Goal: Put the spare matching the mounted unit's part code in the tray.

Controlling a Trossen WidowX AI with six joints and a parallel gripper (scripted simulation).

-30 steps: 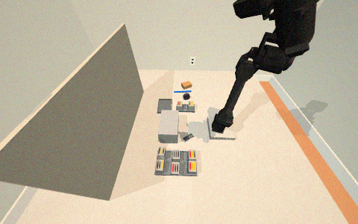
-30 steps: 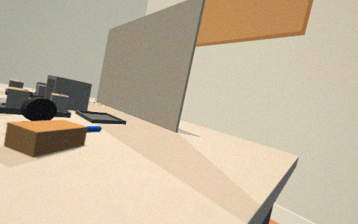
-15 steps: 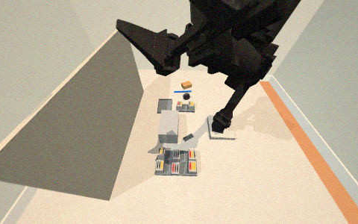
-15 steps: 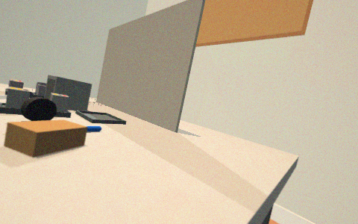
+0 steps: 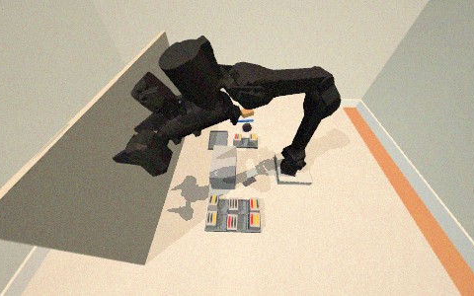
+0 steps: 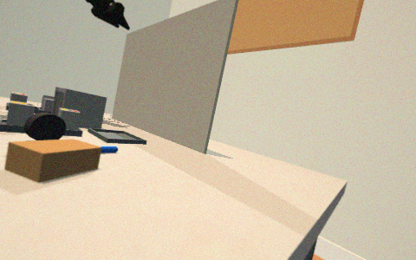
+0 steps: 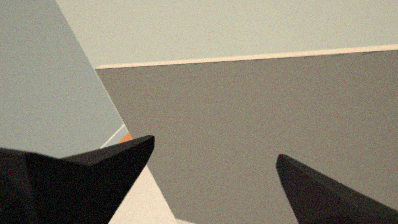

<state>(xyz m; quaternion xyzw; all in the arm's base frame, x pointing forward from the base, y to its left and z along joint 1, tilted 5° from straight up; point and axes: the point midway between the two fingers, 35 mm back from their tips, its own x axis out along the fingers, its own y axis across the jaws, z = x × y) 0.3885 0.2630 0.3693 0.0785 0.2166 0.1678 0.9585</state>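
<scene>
- Hung high at left by the panel, end effector wide open, gripping nothing.
- Pointed left, away from the six spares.
- Lay well to the right and nearer, in the near rack; stripes ran near to far.
- Could not tell which spare matched.
- Probably needed a swing back right, then near; tray lay farther off, still without a spare.

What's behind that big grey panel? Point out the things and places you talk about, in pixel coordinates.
From outside, only bare table beyond the near edge of the panel (image 5: pixel 73 183) (image 6: pixel 172 82) (image 7: pixel 260 130), plus part of an orange board (image 6: pixel 294 22) on the wall. The panel covers whatever else is there.
</scene>
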